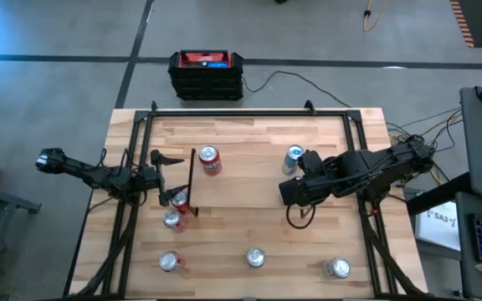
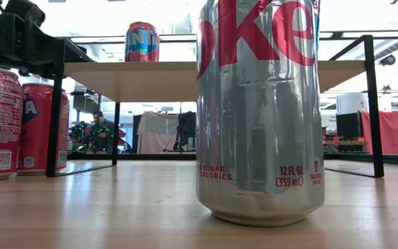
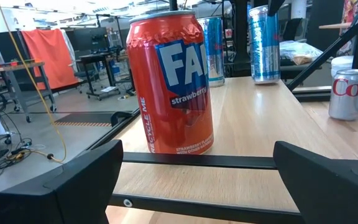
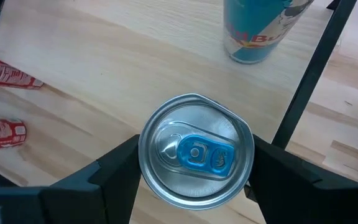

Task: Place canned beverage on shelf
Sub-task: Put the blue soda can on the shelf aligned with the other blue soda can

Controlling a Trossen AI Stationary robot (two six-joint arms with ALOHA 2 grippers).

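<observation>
The shelf [image 1: 241, 188], a light-wood board on black legs, stands mid-table. On it stand a red strawberry soda can [image 1: 210, 160] near its left end and a blue can [image 1: 294, 157] toward its right. My right gripper [image 1: 294, 192] hangs over the board's right part, shut on a canned beverage with a silver top and blue tab [image 4: 194, 152]. My left gripper [image 3: 197, 174] waits level at the shelf's left end, open, with the red can [image 3: 169, 81] beyond its fingers. My right gripper pinches the can's upper side wall [image 4: 143, 165] between its two fingers, one on each side just under the rim. The fingers [image 4: 114, 171] come steeply from above. The can stays upright over the shelf board; whether its base touches the board, I cannot tell.
Loose cans stand on the tabletop: two red ones [image 1: 174, 209] by the shelf's left legs and three along the near edge [image 1: 170, 262] [image 1: 255, 257] [image 1: 337, 267]. A black-and-red box [image 1: 206, 73] sits on the floor beyond the far edge. Bare board [image 1: 249, 180] lies between the two shelf cans.
</observation>
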